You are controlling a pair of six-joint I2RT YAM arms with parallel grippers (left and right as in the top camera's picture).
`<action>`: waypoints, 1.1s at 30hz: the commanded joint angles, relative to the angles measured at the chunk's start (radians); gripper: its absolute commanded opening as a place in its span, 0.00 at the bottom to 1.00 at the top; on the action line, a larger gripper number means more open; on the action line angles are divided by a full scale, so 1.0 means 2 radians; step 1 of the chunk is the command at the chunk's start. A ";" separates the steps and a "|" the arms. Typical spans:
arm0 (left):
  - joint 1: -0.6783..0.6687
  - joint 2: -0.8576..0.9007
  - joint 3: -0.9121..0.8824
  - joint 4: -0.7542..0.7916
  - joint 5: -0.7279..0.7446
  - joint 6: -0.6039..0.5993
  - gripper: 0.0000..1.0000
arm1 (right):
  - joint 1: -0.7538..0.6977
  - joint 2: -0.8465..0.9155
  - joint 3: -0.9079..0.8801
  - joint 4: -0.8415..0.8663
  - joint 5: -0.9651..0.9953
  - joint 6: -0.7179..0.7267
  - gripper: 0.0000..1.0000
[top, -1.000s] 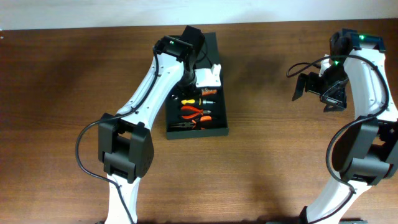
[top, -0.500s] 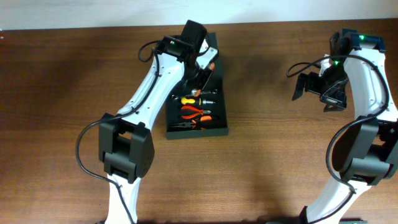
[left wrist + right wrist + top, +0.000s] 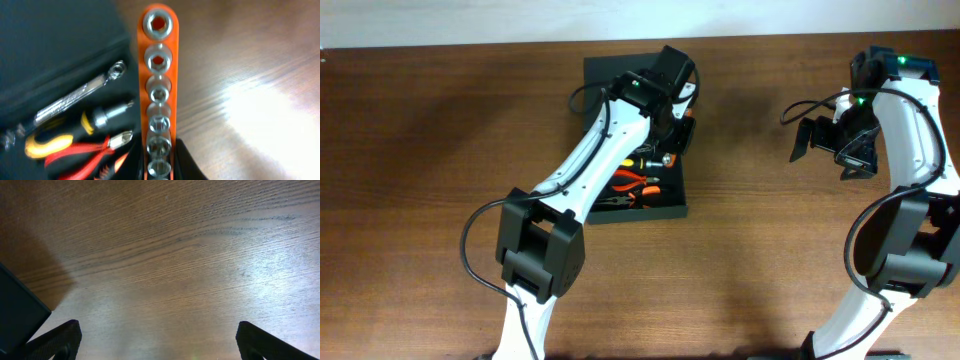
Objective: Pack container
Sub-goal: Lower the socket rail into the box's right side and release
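Observation:
The container (image 3: 616, 76) is a dark box lying open at mid-table, with hand tools in its near half. My left gripper (image 3: 676, 128) hovers over the box's right edge. In the left wrist view it (image 3: 159, 167) is shut on an orange socket rail (image 3: 159, 75) holding several chrome sockets, which sticks out over the line between the container's dark interior (image 3: 50, 40) and the bare wood. My right gripper (image 3: 827, 146) hangs open over the table at the right. Nothing lies between its fingers (image 3: 159, 340).
Inside the box lie a chrome wrench (image 3: 75, 97), a yellow-handled screwdriver (image 3: 60, 137) and red pliers (image 3: 87, 152). A dark corner of the container (image 3: 17, 312) shows at the left of the right wrist view. Brown wooden table (image 3: 770, 260) surrounds the box.
My left arm has swung right from over the box's far half to its right edge, uncovering the far part of the box. The right arm has not moved.

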 commanded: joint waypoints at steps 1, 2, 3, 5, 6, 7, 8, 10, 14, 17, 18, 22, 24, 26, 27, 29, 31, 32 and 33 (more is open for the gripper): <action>0.003 0.001 0.006 -0.026 -0.048 -0.113 0.02 | -0.002 0.001 -0.001 0.000 0.006 -0.001 0.99; 0.003 0.001 0.006 -0.033 -0.047 -0.122 0.02 | -0.002 0.001 -0.001 0.000 0.006 -0.001 0.99; 0.003 0.001 0.006 -0.039 -0.047 -0.129 0.02 | -0.002 0.001 -0.001 0.000 0.006 -0.001 0.99; 0.001 0.001 0.006 -0.051 -0.046 -0.138 0.02 | -0.002 0.001 -0.001 0.000 0.006 -0.001 0.99; -0.001 0.001 0.005 -0.054 -0.046 -0.144 0.02 | -0.002 0.001 -0.001 0.000 0.006 -0.001 0.99; -0.003 0.001 0.004 -0.054 -0.045 -0.145 0.02 | -0.002 0.001 -0.001 0.000 0.006 -0.001 0.99; -0.005 0.001 0.003 -0.054 -0.044 -0.146 0.02 | -0.002 0.001 -0.001 0.000 0.006 -0.001 0.99; -0.010 0.001 0.000 -0.052 -0.044 -0.155 0.02 | -0.002 0.001 -0.001 0.000 0.006 -0.001 0.99; -0.018 0.005 -0.007 -0.043 -0.045 -0.180 0.02 | -0.002 0.001 -0.001 -0.001 0.006 -0.001 0.99; -0.018 0.006 -0.018 -0.042 -0.048 -0.212 0.02 | -0.002 0.001 -0.001 -0.003 0.006 -0.001 0.99; -0.018 0.006 -0.023 -0.042 -0.048 -0.221 0.02 | -0.002 0.001 -0.001 -0.003 0.006 -0.001 0.99; -0.018 0.006 -0.045 -0.035 -0.048 -0.238 0.02 | -0.002 0.001 -0.001 -0.004 0.006 -0.001 0.99; -0.018 0.006 -0.055 -0.033 -0.048 -0.245 0.02 | -0.002 0.001 -0.001 -0.004 0.006 -0.001 0.99; -0.018 0.006 -0.063 -0.028 -0.048 -0.245 0.02 | -0.002 0.001 -0.001 -0.004 0.006 -0.001 0.99; -0.019 0.006 -0.066 -0.025 -0.047 -0.245 0.02 | -0.002 0.001 -0.001 -0.004 0.006 -0.001 0.99; -0.020 0.006 -0.070 -0.021 -0.047 -0.245 0.02 | -0.002 0.001 -0.001 -0.004 0.006 -0.001 0.99; -0.023 0.006 -0.073 -0.017 -0.046 -0.245 0.02 | -0.002 0.001 -0.001 -0.004 0.006 -0.001 0.99; -0.024 0.006 -0.074 -0.014 -0.046 -0.245 0.02 | -0.002 0.001 -0.001 -0.004 0.006 -0.001 0.99; -0.025 0.006 -0.075 -0.012 -0.046 -0.245 0.02 | -0.002 0.001 -0.001 -0.004 0.006 -0.001 0.99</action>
